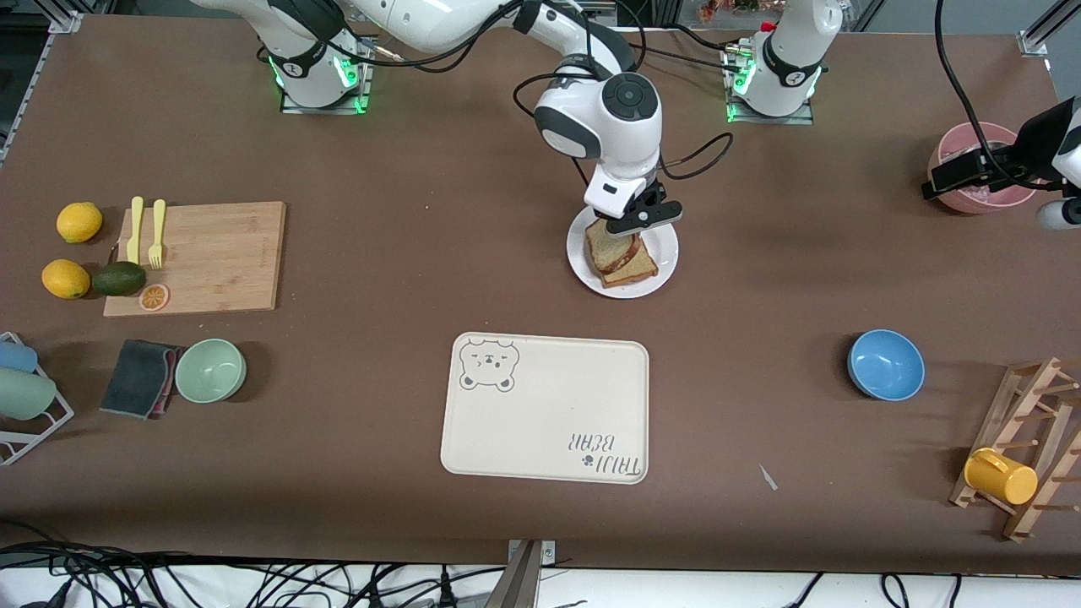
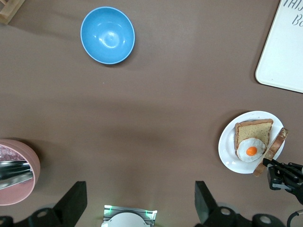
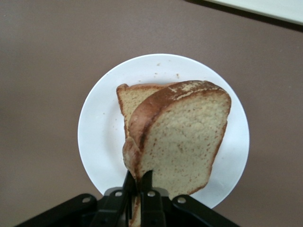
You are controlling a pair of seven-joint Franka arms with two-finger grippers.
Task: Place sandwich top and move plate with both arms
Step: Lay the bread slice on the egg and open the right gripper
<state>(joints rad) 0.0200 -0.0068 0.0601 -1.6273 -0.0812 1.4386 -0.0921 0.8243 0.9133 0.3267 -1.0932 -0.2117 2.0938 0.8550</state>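
The white plate (image 1: 667,253) sits mid-table, between the arms' bases and the tray. On it lies a bread slice with a fried egg (image 2: 251,142). My right gripper (image 1: 629,221) is shut on the sandwich top (image 3: 182,137), pinching its crust edge between the fingers (image 3: 147,187). The slice stands tilted on edge over the egg slice (image 3: 130,97) and the plate (image 3: 102,123). In the left wrist view the sandwich top (image 2: 277,144) shows edge-on beside the egg. My left gripper (image 1: 950,179) waits open, high over the pink bowl at the left arm's end, its fingers (image 2: 71,203) wide apart and holding nothing.
A cream bear tray (image 1: 545,409) lies nearer the front camera than the plate. A blue bowl (image 1: 885,365) and a wooden rack with a yellow cup (image 1: 1001,475) are toward the left arm's end. A pink bowl (image 1: 984,198), a cutting board (image 1: 198,257), fruit and a green bowl (image 1: 210,370) are also there.
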